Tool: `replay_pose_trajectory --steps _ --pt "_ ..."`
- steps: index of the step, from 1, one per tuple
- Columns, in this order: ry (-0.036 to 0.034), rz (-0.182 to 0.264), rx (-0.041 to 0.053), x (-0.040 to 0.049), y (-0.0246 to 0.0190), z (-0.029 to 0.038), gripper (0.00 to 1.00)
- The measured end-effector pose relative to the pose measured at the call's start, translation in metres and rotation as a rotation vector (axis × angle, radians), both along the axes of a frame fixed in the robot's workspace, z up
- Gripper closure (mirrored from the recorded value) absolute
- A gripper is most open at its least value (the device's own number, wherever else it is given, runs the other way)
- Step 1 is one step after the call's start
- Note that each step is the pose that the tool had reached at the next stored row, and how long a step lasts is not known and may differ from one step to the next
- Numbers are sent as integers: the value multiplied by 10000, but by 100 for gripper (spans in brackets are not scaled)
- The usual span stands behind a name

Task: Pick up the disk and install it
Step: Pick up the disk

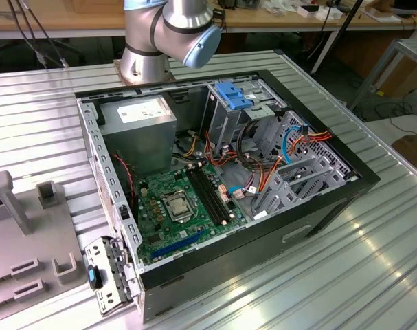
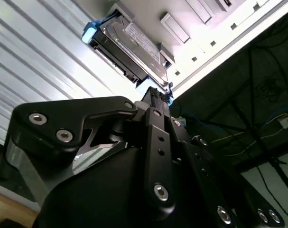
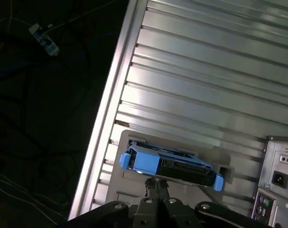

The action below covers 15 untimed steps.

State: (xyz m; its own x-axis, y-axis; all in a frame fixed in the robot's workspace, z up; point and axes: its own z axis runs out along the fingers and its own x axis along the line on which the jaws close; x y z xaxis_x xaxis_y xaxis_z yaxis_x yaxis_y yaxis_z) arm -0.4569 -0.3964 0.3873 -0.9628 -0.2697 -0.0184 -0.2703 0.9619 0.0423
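Note:
The disk (image 3: 171,165), a dark grey drive in a bright blue carrier, stands on its long edge in a pale grey holder (image 3: 116,183) on the ribbed metal table. In the second wrist view the disk (image 2: 132,46) shows its labelled flat face. My gripper (image 3: 156,183) is shut, above the disk. In the second wrist view the gripper (image 2: 156,96) reaches up to the carrier's corner; I cannot tell whether it touches it.
The open computer case (image 1: 112,206) lies on the table with motherboard, cables and a drive cage under a paler blue bracket (image 1: 234,93). Its rear panel (image 3: 279,178) is close to the holder. The table edge (image 3: 106,109) drops to a dark floor with cables.

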Motion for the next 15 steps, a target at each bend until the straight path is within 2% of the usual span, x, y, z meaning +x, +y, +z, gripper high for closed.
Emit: replay_pose_trajectory --steps 1,3,7,8,14,15 --pt "1 267 -1 0 0 1 89" --pt "1 526 0 0 0 0 89" --pt "0 1570 -1 0 0 0 89" --pt "0 2149 -1 0 0 0 89" --pt "0 3343 0 0 0 0 89" --pt "1 3671 -1 0 0 0 89"
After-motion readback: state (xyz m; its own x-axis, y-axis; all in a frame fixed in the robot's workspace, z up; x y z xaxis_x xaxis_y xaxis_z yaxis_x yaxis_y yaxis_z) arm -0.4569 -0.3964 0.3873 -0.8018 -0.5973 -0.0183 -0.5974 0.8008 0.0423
